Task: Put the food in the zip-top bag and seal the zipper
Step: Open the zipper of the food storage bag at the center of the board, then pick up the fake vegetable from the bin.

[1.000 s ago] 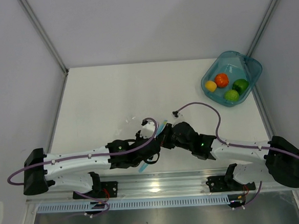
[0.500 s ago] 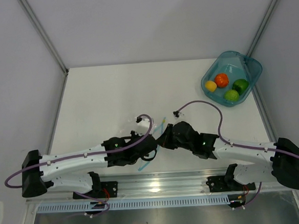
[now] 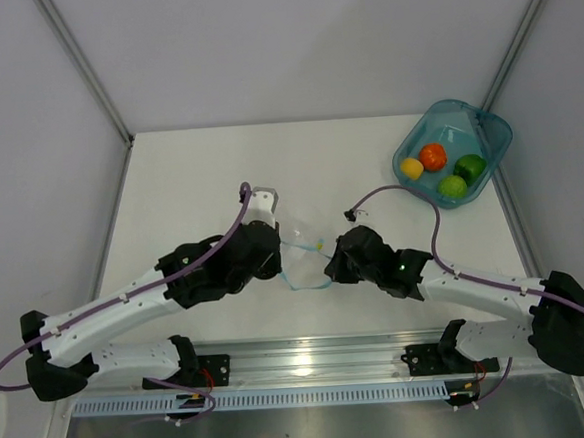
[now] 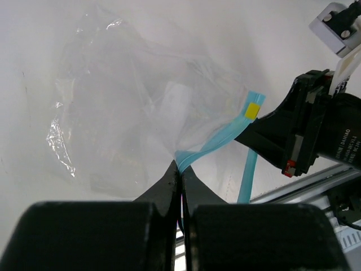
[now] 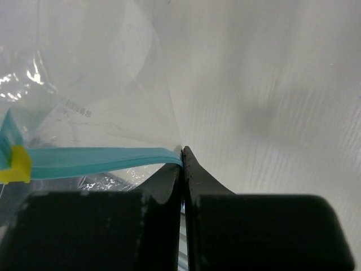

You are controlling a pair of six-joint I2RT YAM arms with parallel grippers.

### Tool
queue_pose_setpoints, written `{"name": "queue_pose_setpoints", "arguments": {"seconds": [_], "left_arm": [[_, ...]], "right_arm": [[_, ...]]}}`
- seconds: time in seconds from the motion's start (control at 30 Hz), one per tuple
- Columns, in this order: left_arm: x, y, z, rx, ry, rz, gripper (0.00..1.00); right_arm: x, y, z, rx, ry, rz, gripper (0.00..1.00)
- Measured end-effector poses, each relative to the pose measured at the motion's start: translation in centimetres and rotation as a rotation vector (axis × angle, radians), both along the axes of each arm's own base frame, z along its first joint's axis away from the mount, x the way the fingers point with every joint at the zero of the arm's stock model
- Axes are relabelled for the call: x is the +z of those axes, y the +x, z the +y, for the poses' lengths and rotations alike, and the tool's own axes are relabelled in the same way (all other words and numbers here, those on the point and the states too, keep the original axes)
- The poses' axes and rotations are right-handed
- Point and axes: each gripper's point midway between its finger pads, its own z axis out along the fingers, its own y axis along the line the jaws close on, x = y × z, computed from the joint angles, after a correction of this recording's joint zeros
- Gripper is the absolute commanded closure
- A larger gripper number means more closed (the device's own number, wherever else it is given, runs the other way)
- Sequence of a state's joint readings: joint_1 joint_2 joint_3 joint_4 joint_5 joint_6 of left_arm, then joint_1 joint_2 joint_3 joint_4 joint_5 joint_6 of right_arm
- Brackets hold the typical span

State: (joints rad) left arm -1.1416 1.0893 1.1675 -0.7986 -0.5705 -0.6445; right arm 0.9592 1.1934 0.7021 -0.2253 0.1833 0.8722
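The clear zip-top bag (image 3: 300, 261) hangs between my two grippers near the table's front middle; it fills the left wrist view (image 4: 130, 118) and shows in the right wrist view (image 5: 96, 84). My left gripper (image 3: 280, 263) (image 4: 180, 167) is shut on the blue-teal zipper (image 4: 217, 141) strip. My right gripper (image 3: 327, 267) (image 5: 182, 151) is shut on the other side of the zipper (image 5: 101, 159). A small yellow tab (image 4: 253, 110) sits on the strip. The food lies in the teal bowl at the back right: yellow (image 3: 411, 168), orange-red (image 3: 432, 156), light green (image 3: 453, 186), dark green (image 3: 469, 167).
The translucent teal bowl (image 3: 476, 126) stands at the table's far right corner. A metal rail (image 3: 312, 363) runs along the near edge between the arm bases. Grey walls close in the table at back and sides.
My left gripper has moved up and toward the back of the table, away from the right gripper. The bag's mouth now stretches out between the two grippers. The right gripper shifted slightly.
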Motion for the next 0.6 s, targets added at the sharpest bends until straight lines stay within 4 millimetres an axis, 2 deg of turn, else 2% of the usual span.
{"name": "queue_pose_setpoints", "arguments": {"seconds": [0.1,0.17,0.3,0.37,0.43,0.5,0.6], "left_arm": [[-1.0,0.3,-0.3,0.003,0.025,0.022,0.99],[-1.8,0.7,-0.6,0.007,0.044,0.042,0.99],[-3.9,1.7,-1.0,0.025,0.09,0.088,0.99],[-4.7,2.3,-1.0,0.038,0.103,0.106,0.99],[-5.3,3.2,-0.9,0.054,0.112,0.122,0.99],[-5.5,4.1,-0.8,0.069,0.116,0.129,0.99],[-5.3,5.3,-1.1,0.079,0.109,0.124,0.99]], "right_arm": [[-0.2,0.4,-0.5,0.018,-0.036,0.002,0.87],[-0.3,0.6,-0.8,0.031,-0.06,0.008,0.61],[0.7,1.5,-1.6,0.045,-0.09,0.007,0.39],[1.7,2.3,-2.1,0.041,-0.1,-0.003,0.33],[3.2,3.1,-2.7,0.03,-0.103,-0.021,0.32],[5.1,3.9,-3.4,0.013,-0.095,-0.048,0.32],[8.6,6.1,-5.8,-0.056,-0.077,-0.106,0.28]]}}
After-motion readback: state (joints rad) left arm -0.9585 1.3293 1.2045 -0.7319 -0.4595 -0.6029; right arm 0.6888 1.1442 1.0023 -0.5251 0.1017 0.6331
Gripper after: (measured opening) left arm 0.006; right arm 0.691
